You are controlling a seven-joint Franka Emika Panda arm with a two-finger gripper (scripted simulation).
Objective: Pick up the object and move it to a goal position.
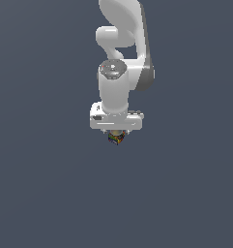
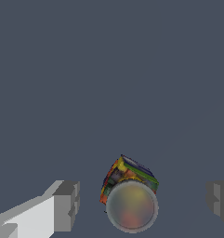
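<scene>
Reaching: I hover my gripper point(image 2: 141, 202) over the cube point(image 2: 127, 179), fingers spread wide, nothing pinched; grasp not yet made, I judge.
Left finger point(image 2: 64, 204): at nine o'clock of the cube, well apart.
Cube: sits between my fingers, turned askew.
Translucent ball point(image 2: 131, 206): overlaps the cube at six o'clock.
Right finger point(image 2: 219, 201): at three o'clock, apart.
Next: descend, square up, close.
Obstacles: none visible.

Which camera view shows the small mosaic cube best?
The wrist view: the cube lies large between the open fingers, its colored patches clear, though a translucent sphere overlaps it. In the exterior view, the cube is tiny beneath the gripper.
</scene>
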